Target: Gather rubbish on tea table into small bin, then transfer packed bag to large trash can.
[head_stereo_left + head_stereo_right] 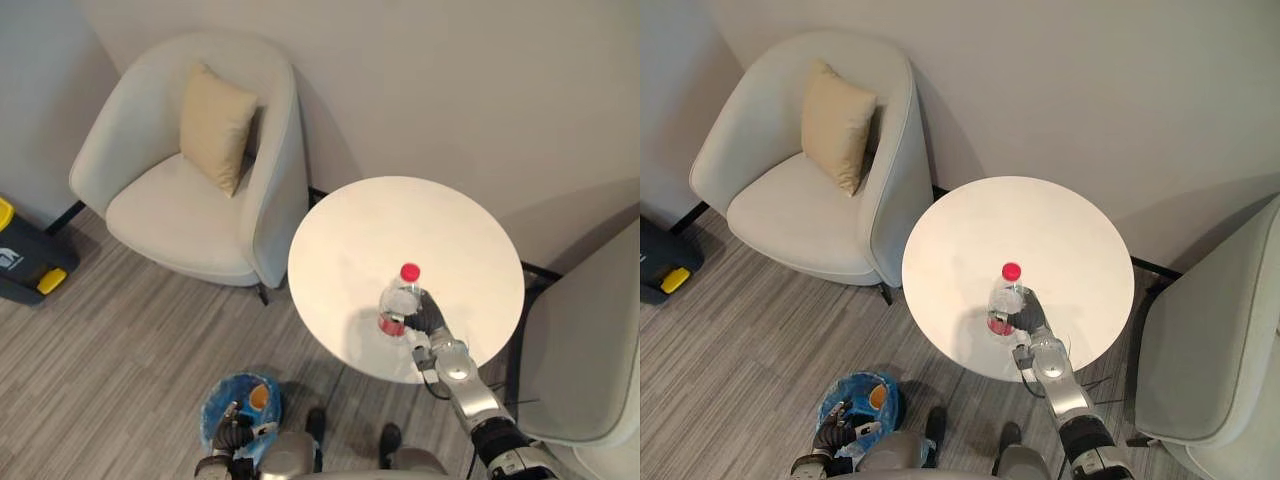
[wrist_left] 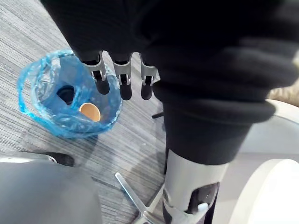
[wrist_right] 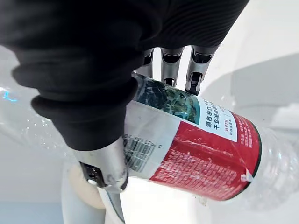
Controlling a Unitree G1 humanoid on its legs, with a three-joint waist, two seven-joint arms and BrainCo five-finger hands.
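Observation:
A clear plastic bottle point(image 1: 397, 302) with a red cap and a red label stands on the round white tea table point(image 1: 400, 220), near its front edge. My right hand point(image 1: 433, 319) is closing on the bottle from the front right, its fingers point(image 3: 194, 70) curling round the label point(image 3: 196, 154). On the floor in front of the table stands the small bin point(image 1: 240, 398), lined with a blue bag point(image 2: 46, 116); an orange-brown cup point(image 2: 89, 112) lies inside. My left hand point(image 1: 230, 435) hangs just over the bin's near rim, with relaxed fingers point(image 2: 126, 86) that hold nothing.
A pale armchair point(image 1: 170, 205) with a beige cushion point(image 1: 213, 125) stands left of the table. Another pale chair point(image 1: 590, 350) is close on the right. A black and yellow object point(image 1: 25, 262) sits on the floor at far left. A wall runs behind.

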